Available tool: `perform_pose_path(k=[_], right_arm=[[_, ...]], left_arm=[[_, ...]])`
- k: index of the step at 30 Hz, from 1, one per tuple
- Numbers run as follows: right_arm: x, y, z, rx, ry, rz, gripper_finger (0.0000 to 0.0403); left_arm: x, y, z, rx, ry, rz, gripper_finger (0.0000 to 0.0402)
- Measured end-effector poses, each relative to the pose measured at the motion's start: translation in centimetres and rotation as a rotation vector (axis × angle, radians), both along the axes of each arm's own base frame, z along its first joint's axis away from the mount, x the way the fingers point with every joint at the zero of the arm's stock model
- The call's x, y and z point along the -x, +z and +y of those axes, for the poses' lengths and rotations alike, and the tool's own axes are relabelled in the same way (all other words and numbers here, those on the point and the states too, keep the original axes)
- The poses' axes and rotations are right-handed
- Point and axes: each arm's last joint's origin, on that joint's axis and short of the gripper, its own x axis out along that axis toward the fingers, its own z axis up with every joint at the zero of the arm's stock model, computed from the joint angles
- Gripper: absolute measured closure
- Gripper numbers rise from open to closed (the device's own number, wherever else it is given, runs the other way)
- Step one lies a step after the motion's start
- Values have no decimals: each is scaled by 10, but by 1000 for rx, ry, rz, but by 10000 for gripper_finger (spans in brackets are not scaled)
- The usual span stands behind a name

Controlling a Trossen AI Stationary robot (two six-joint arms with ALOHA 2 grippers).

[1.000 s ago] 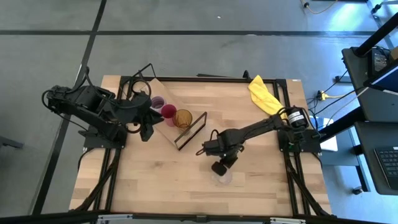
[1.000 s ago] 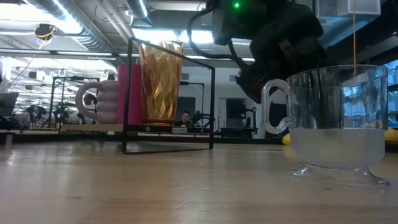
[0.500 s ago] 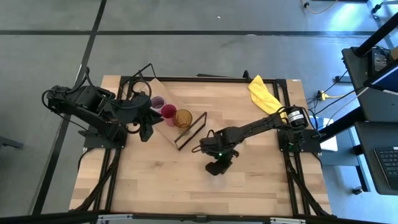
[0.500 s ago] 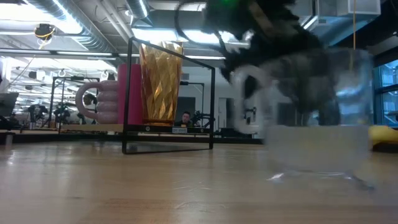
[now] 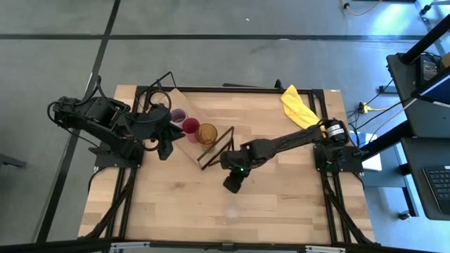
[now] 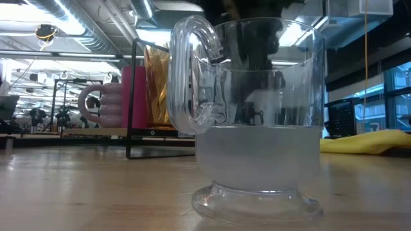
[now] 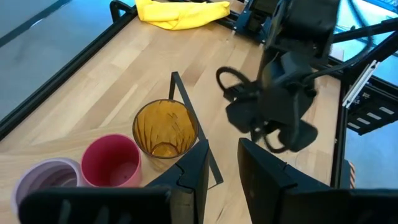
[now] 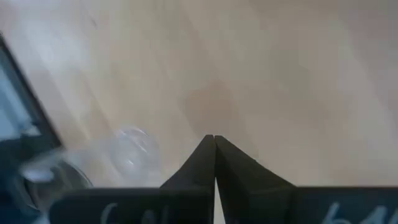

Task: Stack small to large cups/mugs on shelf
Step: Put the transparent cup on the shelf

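The purple mug (image 5: 178, 116), the red cup (image 5: 190, 126) and the amber tumbler (image 5: 207, 133) stand in a row on the shelf board (image 5: 173, 97), by its black wire frame (image 5: 216, 147). They also show in the left wrist view: the purple mug (image 7: 46, 180), the red cup (image 7: 112, 160) and the amber tumbler (image 7: 165, 127). The small clear glass (image 5: 233, 209) stands upright on its foot on the tabletop near the front edge, and fills the low view (image 6: 257, 128). My right gripper (image 5: 231, 185) is shut, just beyond the glass. My left gripper (image 5: 166, 146) is open beside the shelf.
A yellow cloth (image 5: 299, 105) lies at the table's far right corner. Bare tabletop (image 5: 295, 204) lies to the right of the glass and bare tabletop (image 5: 169, 204) to its left. The room beyond the table shows behind the shelf in the low view.
My right gripper has swept toward the table's left, passing over the spot where the clear glass stood. The glass has slid toward the near edge and a little left, staying upright, and now stands close to the low camera.
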Motion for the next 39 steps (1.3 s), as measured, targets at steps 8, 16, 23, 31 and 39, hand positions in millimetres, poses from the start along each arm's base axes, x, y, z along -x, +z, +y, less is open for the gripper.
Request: perform_pose_path(k=[8,16,23,31,39], right_arm=[[28,17,14,177,124,206,393],[52,42,70,121,267,-115,393],[82,10,108,75,207,-212,393],[94,-25,114,27,56,-328,393],[89,-39,119,-39,83,-365,393]], left_arm=[[0,0,-1,0,-4,0,321],[2,0,-6,0,-35,0,321],[2,0,-8,-3,-40,-2,321],[1,1,-7,-14,-22,-23,321],[0,3,-8,-11,-17,-43,321]])
